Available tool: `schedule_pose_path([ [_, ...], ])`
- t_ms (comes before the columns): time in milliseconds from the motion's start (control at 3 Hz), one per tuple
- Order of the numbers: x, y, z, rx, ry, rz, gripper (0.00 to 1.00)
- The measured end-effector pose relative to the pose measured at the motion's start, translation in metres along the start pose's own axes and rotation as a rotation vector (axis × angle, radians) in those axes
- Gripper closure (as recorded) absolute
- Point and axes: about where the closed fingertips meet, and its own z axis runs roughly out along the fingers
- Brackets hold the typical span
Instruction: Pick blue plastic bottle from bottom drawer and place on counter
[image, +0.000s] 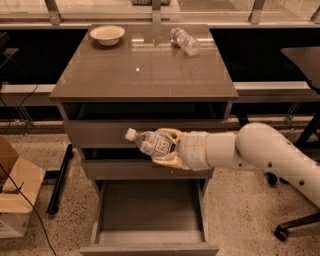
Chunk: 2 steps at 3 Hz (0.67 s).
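Clenching the gripper around the blue plastic bottle, tan fingers wrapping its labelled body from above and below. Holding it on its side in the air, white cap pointing left, in front of the upper drawer fronts, above the pulled-out bottom drawer and lower than the counter. Reaching in from the right with the white arm. Showing, toward the counter's far edge, a bowl and a clear bottle lying down, well apart.
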Motion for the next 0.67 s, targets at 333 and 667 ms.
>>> schedule_pose_path([
  [333,-0.041,-0.052,-0.007,0.025,0.088,-0.158,1.00],
  [667,-0.083,-0.104,-0.011,0.037,0.168,-0.306,1.00],
])
